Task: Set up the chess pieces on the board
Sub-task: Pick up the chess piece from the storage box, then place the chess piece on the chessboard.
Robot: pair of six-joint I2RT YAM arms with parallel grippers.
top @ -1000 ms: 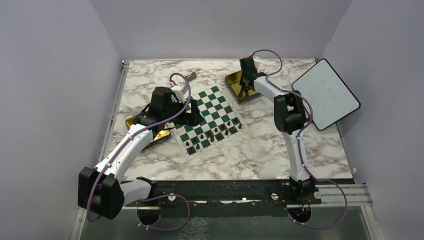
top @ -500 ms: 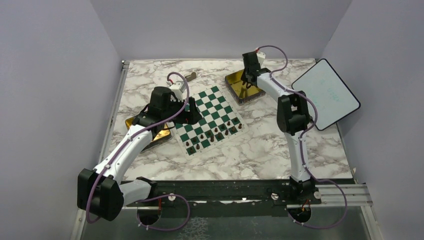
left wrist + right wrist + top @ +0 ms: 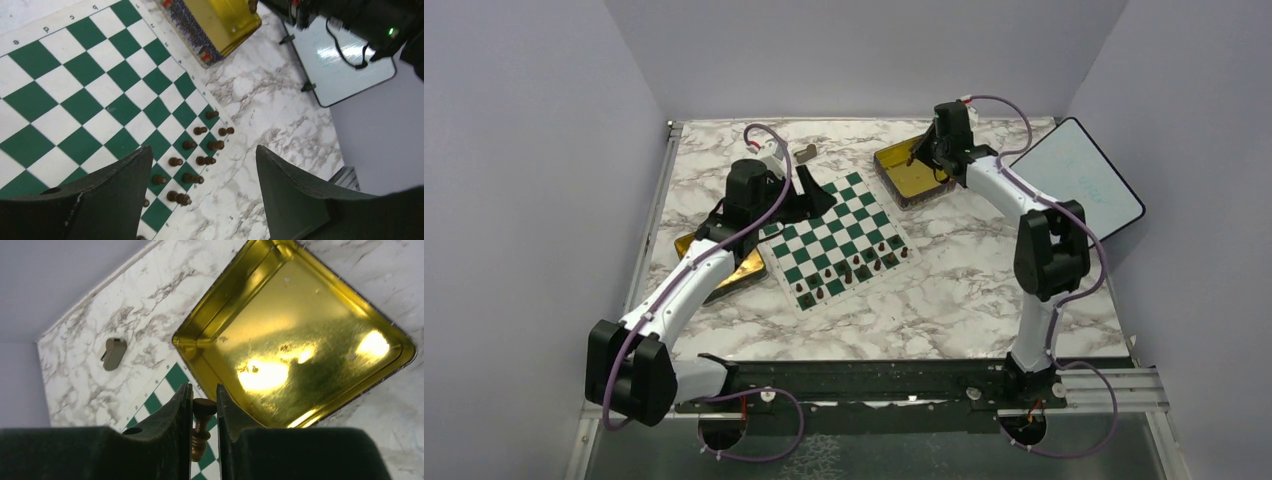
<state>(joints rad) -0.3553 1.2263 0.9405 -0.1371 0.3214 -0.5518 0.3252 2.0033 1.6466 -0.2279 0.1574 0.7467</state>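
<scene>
right jaws pinch one chess piece (image 3: 201, 427): dark brown turned wood, flat round base in view at the jaw tips, slim body, head at the other end. It hangs over the gold tin (image 3: 310, 315), just beyond the board's edge. left jaws are spread wide with nothing between them, above the board's open squares. The other chess pieces (image 3: 195, 160) stand in two rows along one board edge. Only the right wrist view resolves the held piece. Only the top view shows a second gold tin (image 3: 734, 270) under the left arm. A grey-tan block (image 3: 804, 153) lies on the worktop (image 3: 944, 300) past the board.
</scene>
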